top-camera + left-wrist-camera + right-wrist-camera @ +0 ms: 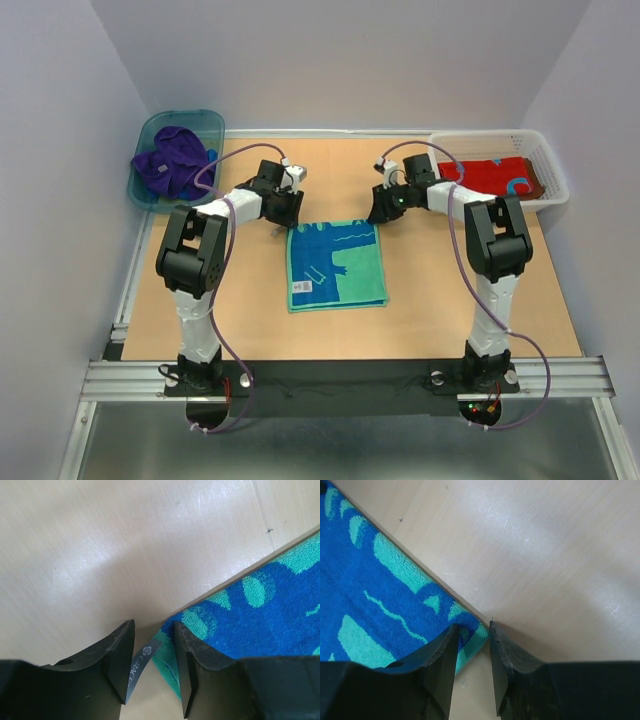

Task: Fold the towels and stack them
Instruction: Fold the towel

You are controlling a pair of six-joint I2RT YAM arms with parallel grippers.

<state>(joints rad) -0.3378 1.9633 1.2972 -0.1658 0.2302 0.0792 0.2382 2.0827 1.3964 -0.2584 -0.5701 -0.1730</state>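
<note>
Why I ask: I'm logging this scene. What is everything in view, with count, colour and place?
blue towel: one, blue and teal, flat at the table's centre
purple towel: one, purple, bunched in the tub
red towel: one, red with blue marks, in the basket
tub: one, teal, far left corner
basket: one, white mesh, far right corner
table: one, tan wood
left gripper: one, black, blue towel's far left corner between its fingers; grip unclear
right gripper: one, black, blue towel's far right corner between its fingers; grip unclear
</note>
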